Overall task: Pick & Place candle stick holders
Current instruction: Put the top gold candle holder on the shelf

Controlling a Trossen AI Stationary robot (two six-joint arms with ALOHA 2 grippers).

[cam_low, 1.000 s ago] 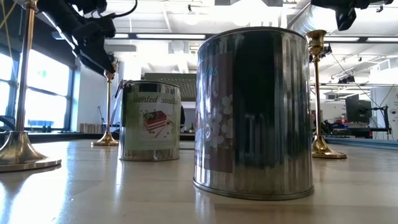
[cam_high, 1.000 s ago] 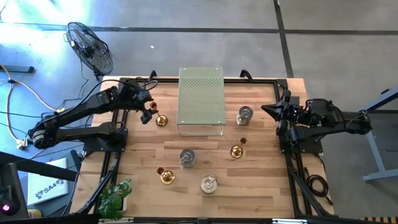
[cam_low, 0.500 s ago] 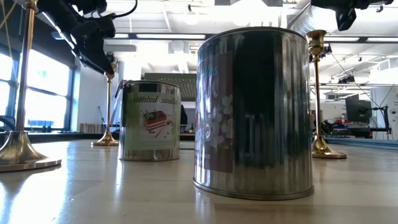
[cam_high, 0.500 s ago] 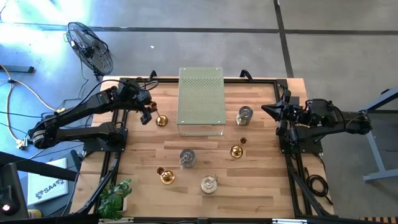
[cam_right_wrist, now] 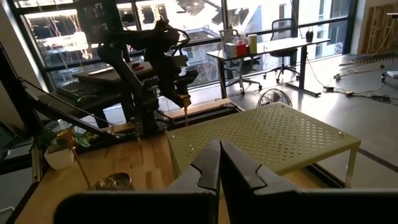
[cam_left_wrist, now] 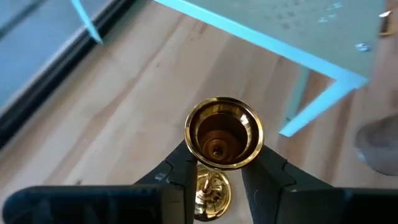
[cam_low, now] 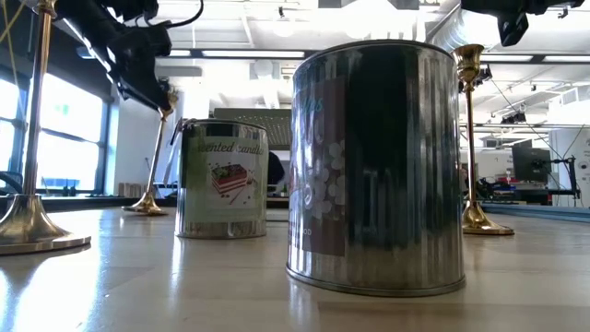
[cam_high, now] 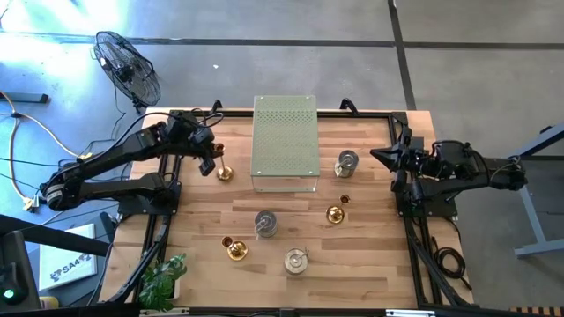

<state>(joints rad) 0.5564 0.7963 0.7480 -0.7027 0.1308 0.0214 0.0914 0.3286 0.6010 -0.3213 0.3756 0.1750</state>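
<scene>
A gold candle stick holder (cam_high: 225, 173) with a round base and thin stem stands left of the pale green perforated box (cam_high: 285, 141), and my left gripper (cam_high: 213, 165) is shut on it. In the left wrist view its cup (cam_left_wrist: 224, 132) shows between my fingers, with the base (cam_left_wrist: 212, 196) below. Two more gold holders (cam_high: 334, 214) (cam_high: 234, 249) and three squat silver ones (cam_high: 347, 162) (cam_high: 265, 224) (cam_high: 296, 261) stand on their bases on the wooden table. My right gripper (cam_high: 394, 158) waits shut at the table's right edge. My left gripper pinches the gold holder between its two fingers (cam_left_wrist: 186, 167), at the top of the stem just under the cup (cam_left_wrist: 219, 163). The fingers slant down from the table's left. The holder leans, top toward the box (cam_low: 169, 100), base (cam_low: 147, 205) low at the table.
The green box takes up the far middle of the table. A plant (cam_high: 163, 280) sits at the near left corner, and a fan (cam_high: 128, 66) stands beyond the far left. Bare wood lies between the left holder and the near group.
My left gripper has shut on the gold holder's upper stem while staying in place. The holder, upright a second ago, now leans, and its base has shifted a little toward the table's left.
</scene>
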